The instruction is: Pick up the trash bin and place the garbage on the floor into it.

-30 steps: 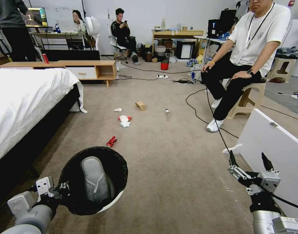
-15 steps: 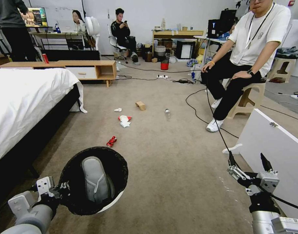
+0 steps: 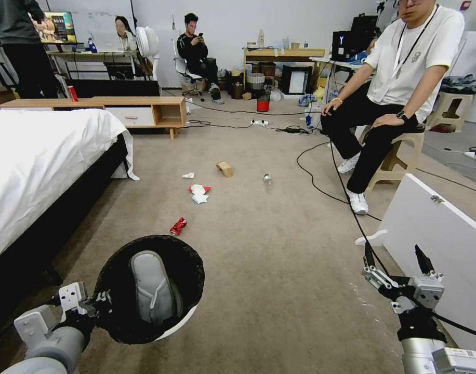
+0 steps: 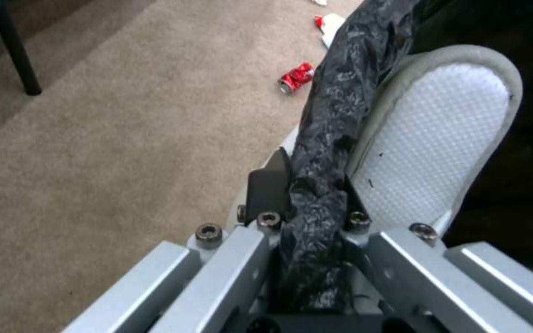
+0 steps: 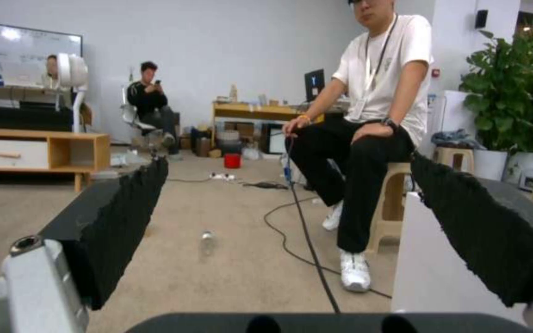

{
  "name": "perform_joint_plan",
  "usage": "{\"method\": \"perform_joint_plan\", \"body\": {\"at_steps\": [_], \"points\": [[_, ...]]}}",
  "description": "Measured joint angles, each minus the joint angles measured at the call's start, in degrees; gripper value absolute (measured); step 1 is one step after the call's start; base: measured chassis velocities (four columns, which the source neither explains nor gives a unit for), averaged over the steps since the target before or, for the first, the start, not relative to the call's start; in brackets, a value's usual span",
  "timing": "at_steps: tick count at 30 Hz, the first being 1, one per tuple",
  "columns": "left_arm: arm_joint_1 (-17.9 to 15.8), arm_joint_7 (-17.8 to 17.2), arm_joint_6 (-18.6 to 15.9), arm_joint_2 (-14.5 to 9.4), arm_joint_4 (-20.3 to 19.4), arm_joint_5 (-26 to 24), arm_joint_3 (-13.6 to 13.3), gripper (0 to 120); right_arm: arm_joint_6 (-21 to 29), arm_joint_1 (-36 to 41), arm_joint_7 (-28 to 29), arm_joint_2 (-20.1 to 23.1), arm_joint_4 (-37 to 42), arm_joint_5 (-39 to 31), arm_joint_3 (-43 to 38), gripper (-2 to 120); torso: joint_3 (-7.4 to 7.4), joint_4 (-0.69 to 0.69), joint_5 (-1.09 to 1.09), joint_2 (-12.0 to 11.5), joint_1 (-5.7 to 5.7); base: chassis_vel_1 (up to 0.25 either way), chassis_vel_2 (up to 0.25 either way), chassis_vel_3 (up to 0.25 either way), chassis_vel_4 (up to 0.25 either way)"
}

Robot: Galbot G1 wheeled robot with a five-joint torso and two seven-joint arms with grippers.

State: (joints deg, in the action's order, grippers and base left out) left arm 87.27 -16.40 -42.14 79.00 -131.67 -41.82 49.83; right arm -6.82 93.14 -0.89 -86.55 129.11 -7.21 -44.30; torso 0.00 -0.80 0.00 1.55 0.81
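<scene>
Black-lined white plastic trash bin [image 3: 150, 291] sat at lower left of the head view, rim pinched in the clenched left hand [image 3: 95, 304], a grey slipper [image 3: 154, 285] lying inside. Lay nearest of the garbage: crushed red can [image 3: 178, 226], just up-frame of the bin on the beige short-pile floor [image 3: 269, 259], long axis slanted. Hovered at lower right, well apart from it: right hand [image 3: 396, 257], released, rough black pads [image 5: 125, 217] spread wide. Judged nearer: left arm.
</scene>
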Motion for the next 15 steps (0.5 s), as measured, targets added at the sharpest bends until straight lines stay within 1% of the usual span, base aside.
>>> {"method": "perform_joint_plan", "body": {"at_steps": [3,7,15], "points": [[0.06,0.05,0.0,0.02,-0.01,0.0,0.02,2,-0.06,0.01,-0.14,-0.07,-0.1,0.25,0.1,100,0.0,0.0,0.0,0.0,0.0,0.0,0.0,0.0,0.0],[0.12,0.07,0.0,0.1,-0.08,0.01,0.09,2,-0.24,0.05,-0.36,-0.15,-0.22,0.53,0.23,100,0.0,0.0,0.0,0.0,0.0,-0.051,0.075,0.068,-0.083],[0.2,0.09,0.0,0.17,-0.18,0.01,0.25,2,-0.42,0.26,-0.55,-0.16,-0.26,0.83,0.39,100,0.0,-0.01,0.0,0.0,0.02,-0.127,0.117,0.111,-0.132]]}}
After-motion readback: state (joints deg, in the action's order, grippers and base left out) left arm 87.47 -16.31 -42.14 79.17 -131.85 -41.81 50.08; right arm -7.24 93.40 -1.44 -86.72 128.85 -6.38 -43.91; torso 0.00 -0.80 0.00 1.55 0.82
